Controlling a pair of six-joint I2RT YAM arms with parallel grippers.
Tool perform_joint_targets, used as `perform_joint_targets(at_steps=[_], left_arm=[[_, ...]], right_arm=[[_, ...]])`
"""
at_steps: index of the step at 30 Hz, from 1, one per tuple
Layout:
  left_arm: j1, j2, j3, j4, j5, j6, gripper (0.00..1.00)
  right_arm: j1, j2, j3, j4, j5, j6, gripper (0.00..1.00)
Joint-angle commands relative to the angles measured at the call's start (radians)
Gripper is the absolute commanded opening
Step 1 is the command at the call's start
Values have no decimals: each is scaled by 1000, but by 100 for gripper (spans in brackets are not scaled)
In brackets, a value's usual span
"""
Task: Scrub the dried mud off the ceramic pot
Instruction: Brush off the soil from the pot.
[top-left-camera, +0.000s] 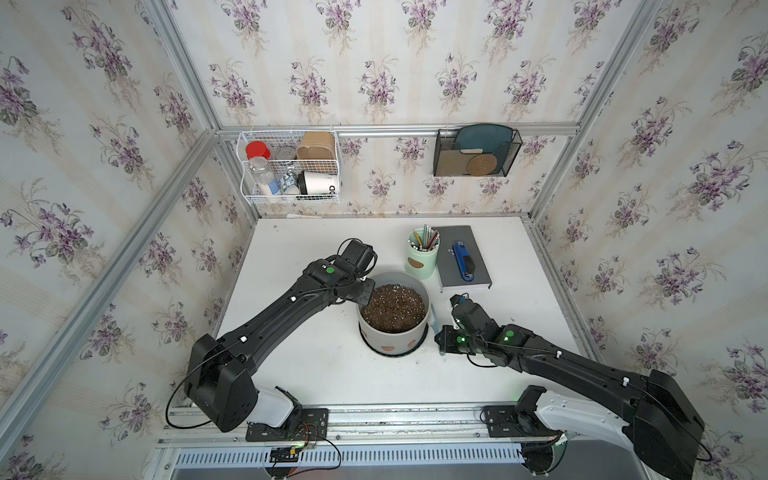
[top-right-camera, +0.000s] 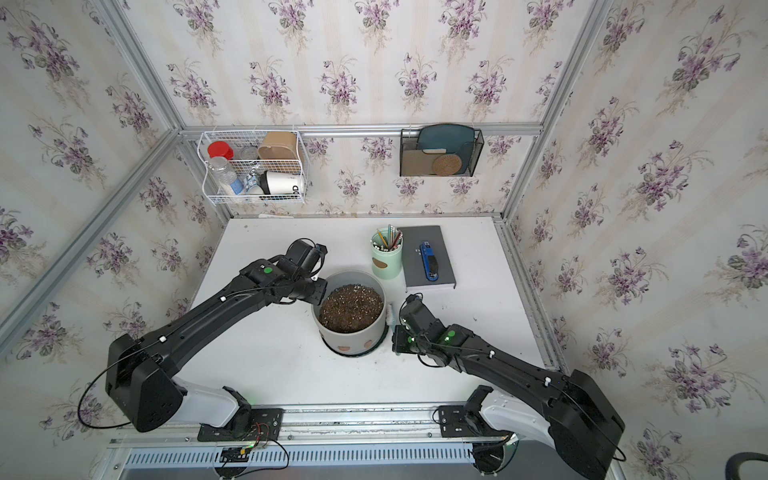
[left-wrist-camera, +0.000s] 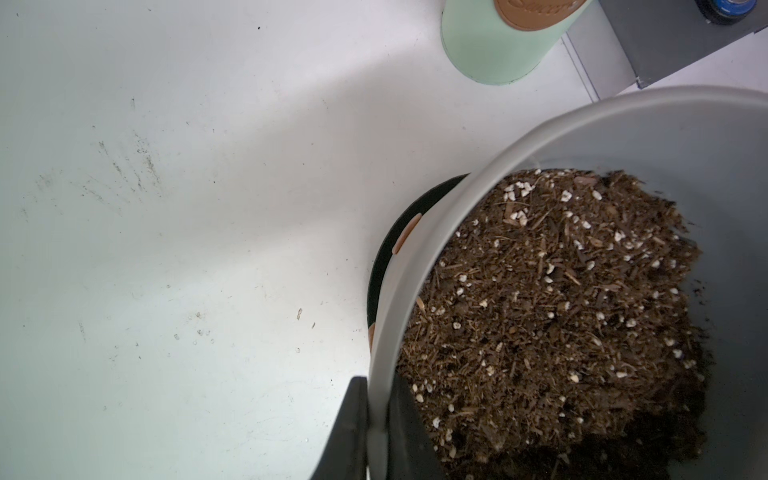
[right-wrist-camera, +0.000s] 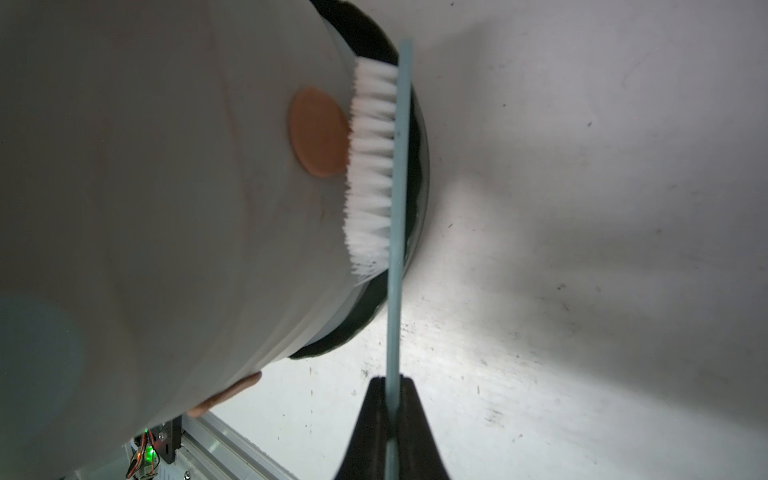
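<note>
The ceramic pot (top-left-camera: 390, 338) is light grey, full of dark speckled soil, and stands on a black saucer mid-table in both top views. The dried mud shows as reddish-brown ovals low on its wall (top-left-camera: 388, 348) (top-right-camera: 368, 343) (left-wrist-camera: 407, 235). My left gripper (left-wrist-camera: 380, 399) is shut on the pot's rim, one finger inside and one outside. My right gripper (right-wrist-camera: 390, 386) is shut on the pale blue handle of a brush (right-wrist-camera: 395, 311). Its white bristles (right-wrist-camera: 372, 166) press against the pot wall, right beside a mud oval (right-wrist-camera: 318, 133). Another mud oval (right-wrist-camera: 226, 395) shows at the pot's edge.
A mint-green pencil cup (top-left-camera: 422, 259) stands just behind the pot. Beside it lies a grey notebook (top-left-camera: 478, 270) with a blue tool (top-left-camera: 462, 259) on top. A wire basket (top-left-camera: 291, 166) and a black mesh holder (top-left-camera: 476, 151) hang on the back wall. The white table (top-left-camera: 311, 365) has faint smudges.
</note>
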Motion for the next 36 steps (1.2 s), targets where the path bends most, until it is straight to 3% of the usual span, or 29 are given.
perform_joint_targets(at_steps=[1, 10, 27, 36], left_arm=[[4, 10, -5, -95, -42, 3, 0], [5, 9, -9, -95, -49, 13, 0], [5, 5, -17, -105, -72, 20, 0], [5, -8, -34, -115, -104, 9, 0]], right_arm=[[1, -6, 6, 12, -22, -16, 0], [-5, -92, 8, 41, -48, -5, 0], [-80, -240, -33, -134, 38, -32, 0], [-96, -238, -48, -214, 98, -32, 0]])
